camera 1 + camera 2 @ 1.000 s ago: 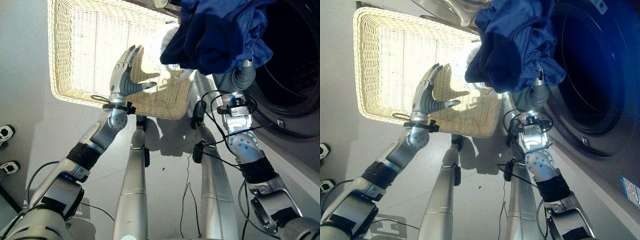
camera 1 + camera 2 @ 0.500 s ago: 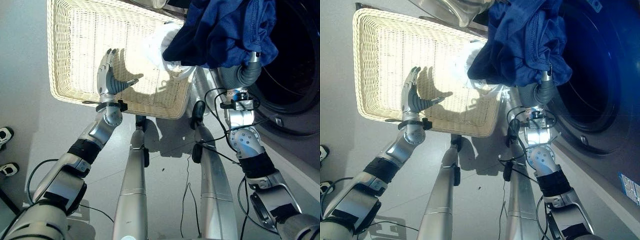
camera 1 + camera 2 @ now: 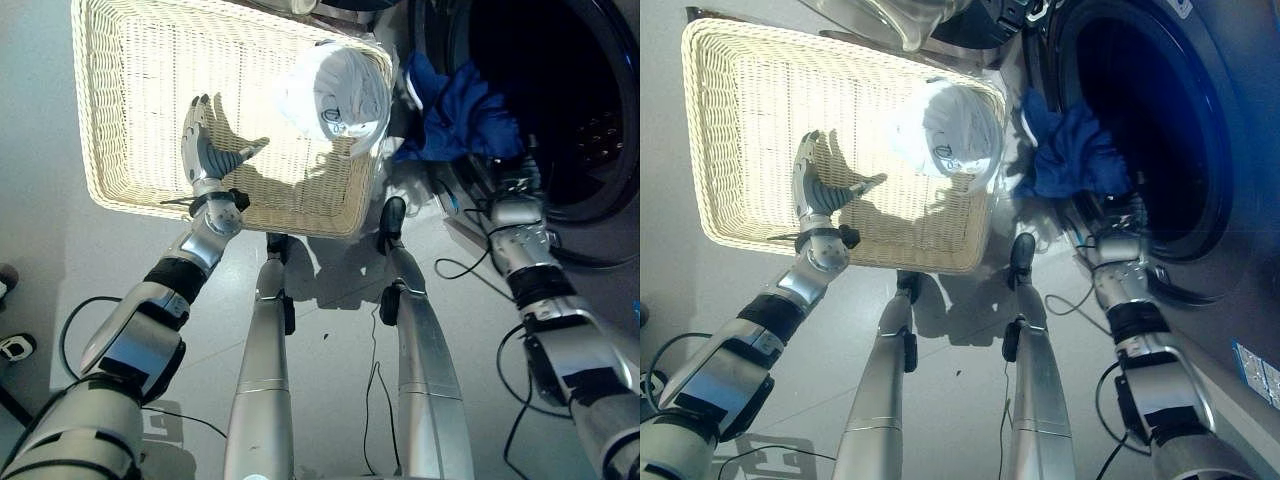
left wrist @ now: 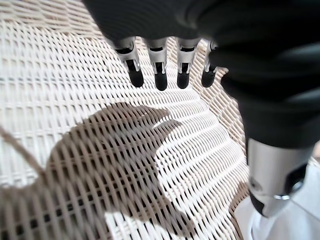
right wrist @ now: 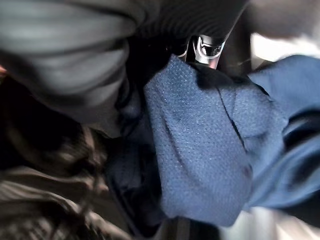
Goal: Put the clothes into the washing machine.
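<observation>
Your right hand [image 3: 512,183] is up at the mouth of the washing machine [image 3: 1180,150], with the blue garment [image 3: 455,118] bunched on the lower lip of the opening, part of it draped over the rim and none of it deep in the drum. That is why the arm reaches so far to the right: the cloth has to clear the rim before it can fall in. In the right wrist view the blue cloth lies right against the hand, and the fingers are buried in it, still gripping.

Your left hand [image 3: 205,150] hovers over the wicker basket [image 3: 100,150] on the floor, fingers straight and spread, thumb out, holding nothing (it looks parked there for the next pick). The white garment [image 3: 945,125] sits in the basket's far right corner, just beside the machine, and it is the one piece still in there.
</observation>
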Robot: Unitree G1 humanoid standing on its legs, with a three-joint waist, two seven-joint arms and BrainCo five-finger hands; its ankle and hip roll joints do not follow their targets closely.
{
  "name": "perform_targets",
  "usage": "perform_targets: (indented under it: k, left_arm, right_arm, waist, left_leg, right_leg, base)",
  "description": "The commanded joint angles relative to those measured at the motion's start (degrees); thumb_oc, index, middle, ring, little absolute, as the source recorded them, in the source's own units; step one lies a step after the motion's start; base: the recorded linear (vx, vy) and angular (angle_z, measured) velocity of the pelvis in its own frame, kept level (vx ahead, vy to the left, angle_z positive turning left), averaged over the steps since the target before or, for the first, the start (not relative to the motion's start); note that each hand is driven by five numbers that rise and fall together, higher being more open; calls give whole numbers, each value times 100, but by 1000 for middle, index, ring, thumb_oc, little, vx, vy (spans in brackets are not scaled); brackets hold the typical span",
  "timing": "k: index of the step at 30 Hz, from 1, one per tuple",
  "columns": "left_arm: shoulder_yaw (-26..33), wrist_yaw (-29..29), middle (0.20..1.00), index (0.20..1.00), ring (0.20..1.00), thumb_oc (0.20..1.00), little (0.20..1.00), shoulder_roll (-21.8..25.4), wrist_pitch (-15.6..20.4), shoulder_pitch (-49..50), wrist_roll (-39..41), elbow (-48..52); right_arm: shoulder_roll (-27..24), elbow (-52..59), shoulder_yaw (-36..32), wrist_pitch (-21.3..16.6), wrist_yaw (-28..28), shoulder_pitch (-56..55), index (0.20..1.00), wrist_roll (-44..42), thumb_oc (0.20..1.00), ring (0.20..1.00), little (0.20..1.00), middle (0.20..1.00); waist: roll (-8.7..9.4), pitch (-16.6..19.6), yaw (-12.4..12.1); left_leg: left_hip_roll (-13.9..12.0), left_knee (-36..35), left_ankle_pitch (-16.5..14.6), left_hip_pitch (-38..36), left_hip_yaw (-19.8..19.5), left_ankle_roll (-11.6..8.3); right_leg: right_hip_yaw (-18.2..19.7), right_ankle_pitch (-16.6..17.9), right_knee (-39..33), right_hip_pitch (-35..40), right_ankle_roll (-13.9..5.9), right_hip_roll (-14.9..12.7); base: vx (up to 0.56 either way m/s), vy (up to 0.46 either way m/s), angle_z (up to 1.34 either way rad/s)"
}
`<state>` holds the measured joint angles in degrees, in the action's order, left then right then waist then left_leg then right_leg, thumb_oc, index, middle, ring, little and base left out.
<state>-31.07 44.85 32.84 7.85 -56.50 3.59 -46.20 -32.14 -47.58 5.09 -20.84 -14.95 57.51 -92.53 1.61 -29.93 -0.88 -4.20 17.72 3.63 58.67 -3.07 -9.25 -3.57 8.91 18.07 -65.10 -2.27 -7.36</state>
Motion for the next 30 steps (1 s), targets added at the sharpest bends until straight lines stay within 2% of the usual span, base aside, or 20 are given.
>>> perform_targets:
  k: [1, 3, 5, 8, 13, 14, 15, 16, 17, 18, 19, 20, 21, 22, 23, 24, 26, 27, 30]
  left_arm:
    - [121, 346, 1000, 1000, 1000, 1000, 1000, 324, 415, 413, 204, 113]
    - [135, 398, 1000, 1000, 1000, 1000, 1000, 377, 488, 564, 190, 139]
    - [226, 410, 1000, 1000, 1000, 1000, 1000, 543, 565, 877, 264, 195]
    - [278, 209, 1000, 1000, 1000, 1000, 1000, 726, 580, 870, 369, 61]
    - [317, 61, 1000, 1000, 1000, 1000, 1000, 778, 700, 836, 410, -178]
    - [317, 30, 1000, 1000, 1000, 1000, 1000, 767, 706, 811, 423, -214]
    - [315, 9, 1000, 1000, 1000, 1000, 1000, 764, 707, 799, 422, -230]
    - [307, -32, 1000, 1000, 1000, 1000, 1000, 761, 712, 773, 429, -248]
    - [308, -47, 1000, 1000, 1000, 1000, 1000, 753, 715, 759, 428, -261]
    - [268, -74, 1000, 1000, 1000, 1000, 1000, 740, 720, 700, 438, -296]
    - [242, -139, 1000, 1000, 1000, 1000, 1000, 733, 747, 618, 437, -354]
    - [227, -181, 1000, 1000, 1000, 1000, 1000, 735, 754, 571, 432, -379]
    - [208, -179, 1000, 1000, 1000, 1000, 1000, 730, 750, 555, 433, -384]
    - [152, -172, 1000, 1000, 1000, 1000, 1000, 717, 729, 507, 442, -380]
    - [121, -179, 1000, 1000, 1000, 1000, 1000, 697, 690, 450, 440, -374]
    - [123, -180, 1000, 1000, 1000, 1000, 1000, 695, 692, 446, 439, -379]
    - [56, -199, 1000, 1000, 1000, 1000, 1000, 704, 666, 341, 459, -385]
    - [3, -204, 1000, 1000, 1000, 1000, 1000, 703, 610, 266, 466, -338]
    - [3, -214, 1000, 1000, 1000, 1000, 1000, 719, 633, 262, 477, -310]
  right_arm:
    - [-1645, 114, 112, -1380, -2753, 819, 200, 2794, 200, 200, 200, 200]
    - [-1894, 22, 205, -1625, -3366, 1022, 200, 2910, 200, 200, 200, 200]
    - [-2522, 139, 112, -1573, -4139, 958, 200, 3428, 200, 200, 200, 200]
    - [-2948, 147, 87, -1531, -4861, 934, 200, 3812, 200, 200, 200, 200]
    - [-3155, 1, 77, -1387, -4880, 856, 200, 3873, 200, 200, 200, 200]
    - [-3144, -25, 110, -1252, -4832, 862, 335, 3968, 335, 335, 335, 335]
    - [-3135, -41, 141, -1214, -4774, 872, 373, 3955, 373, 373, 373, 373]
    - [-3092, -79, 212, -1131, -4627, 868, 595, 3921, 595, 595, 595, 595]
    - [-3073, -111, 244, -1028, -4546, 876, 674, 3904, 674, 674, 674, 674]
    - [-3009, -198, 350, -917, -4443, 927, 1000, 3914, 1000, 1000, 1000, 1000]
    - [-2938, -428, 462, -416, -4063, 967, 1000, 3812, 1000, 1000, 1000, 1000]
    - [-2907, -598, 533, -91, -4009, 990, 1000, 4006, 1000, 1000, 1000, 1000]
    - [-2908, -648, 590, 8, -3962, 1005, 1000, 4030, 1000, 1000, 1000, 1000]
    - [-2899, -786, 756, 310, -3975, 1058, 1000, 4253, 1000, 1000, 1000, 1000]
    - [-2859, -953, 965, 836, -4066, 1138, 1000, 4754, 1000, 1000, 1000, 1000]
    - [-2857, -975, 1002, 930, -4030, 1158, 1000, 4799, 1000, 1000, 1000, 1000]
    - [-2842, -1240, 1422, 1772, -3690, 1328, 1000, 5160, 1000, 1000, 1000, 1000]
    - [-2825, -1384, 1806, 2270, -3632, 1530, 1000, 5713, 1000, 1000, 1000, 1000]
    - [-2839, -1383, 2115, 2468, -3619, 1705, 1000, 6079, 1000, 1000, 1000, 1000]
  waist:
    - [-190, 13, 63]
    - [-161, 13, 55]
    - [-55, 13, 125]
    - [49, 13, 165]
    - [91, 13, 188]
    - [91, 13, 184]
    - [87, 13, 180]
    - [78, 13, 166]
    - [74, 13, 165]
    - [60, 13, 147]
    - [30, 13, 130]
    - [21, 13, 110]
    - [18, 13, 105]
    - [5, 13, 84]
    - [-9, 13, 66]
    - [-13, 13, 70]
    - [-17, 13, 43]
    - [-25, 13, 8]
    - [-35, 13, -5]
  left_leg:
    - [592, -210, 195, -35, 149, 441]
    - [576, -201, 167, -37, 136, 456]
    - [563, -170, 150, -71, 107, 478]
    - [574, -154, 114, -105, 43, 505]
    - [614, -179, 108, -153, -8, 515]
    - [631, -195, 104, -163, -23, 517]
    - [639, -204, 104, -171, -30, 518]
    - [650, -202, 103, -178, -35, 521]
    - [655, -202, 102, -181, -36, 522]
    - [683, -222, 95, -200, -51, 531]
    - [685, -224, 100, -198, -36, 530]
    - [697, -245, 104, -210, -39, 531]
    - [699, -251, 109, -209, -40, 535]
    - [712, -246, 113, -194, -51, 547]
    - [711, -229, 113, -165, -47, 548]
    - [710, -226, 113, -161, -46, 548]
    - [732, -226, 119, -147, -51, 563]
    - [735, -225, 122, -120, -50, 582]
    - [733, -218, 120, -97, -45, 593]
  right_leg:
    - [-576, -18, 163, 254, -553, 526]
    - [-583, -17, 155, 279, -553, 544]
    - [-564, -4, 154, 352, -540, 615]
    - [-535, -49, 135, 423, -520, 671]
    - [-519, -87, 87, 495, -510, 698]
    - [-516, -91, 58, 504, -505, 697]
    - [-515, -96, 47, 510, -502, 697]
    - [-516, -104, 47, 513, -495, 693]
    - [-518, -104, 45, 514, -493, 691]
    - [-513, -110, 18, 526, -485, 691]
    - [-527, -122, 24, 522, -483, 676]
    - [-535, -115, 1, 532, -486, 667]
    - [-538, -113, 1, 531, -483, 665]
    - [-541, -111, -2, 522, -475, 658]
    - [-556, -114, 9, 503, -479, 647]
    - [-556, -112, 10, 499, -479, 646]
    - [-564, -89, -15, 489, -472, 644]
    - [-584, -88, -16, 470, -464, 635]
    - [-609, -95, 4, 453, -463, 626]
  base:
    - [-12, -14, -5]
    - [-10, -10, -8]
    - [-6, -8, -3]
    - [0, 0, 0]
    - [0, 0, 0]
    - [0, 0, 0]
    - [0, 0, 0]
    - [0, 0, 0]
    - [0, 0, 0]
    - [0, 0, 0]
    - [0, 0, 0]
    - [0, 0, 0]
    - [0, 0, 0]
    - [0, 0, 0]
    - [0, 0, 0]
    - [0, 0, 0]
    - [0, -17, 0]
    - [0, 0, 0]
    - [0, 0, 0]
